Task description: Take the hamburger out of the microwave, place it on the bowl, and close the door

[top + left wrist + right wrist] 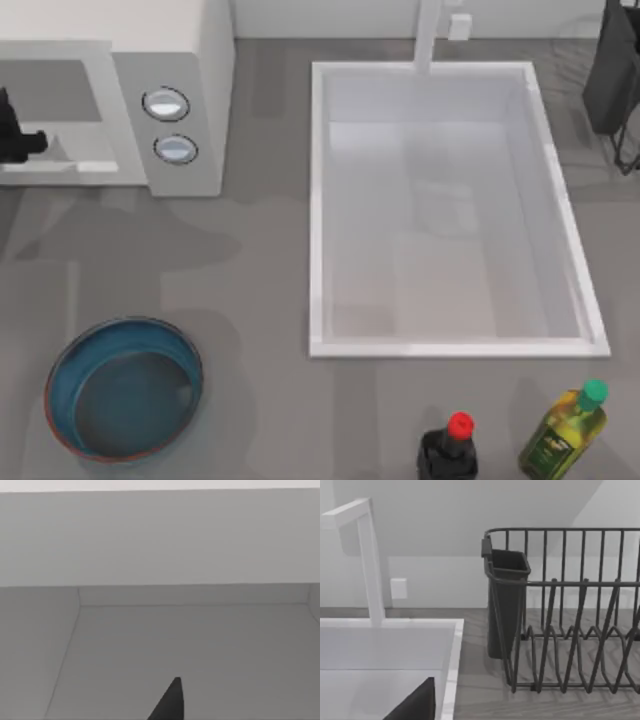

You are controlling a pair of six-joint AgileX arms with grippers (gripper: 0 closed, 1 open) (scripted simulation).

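Reaching at the boxy white-grey microwave (150,90) cavity, the left gripper (20,140) — jaw state unreadable — sits nearest, the round deep-blue bowl (125,388) lying toward the table's front.

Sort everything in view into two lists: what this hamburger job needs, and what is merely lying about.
Job:
microwave
blue bowl
left tool, at the microwave's opening

Lying about:
sink and faucet
red-capped dark bottle
green-capped oil bottle
dish rack with its cutlery cup
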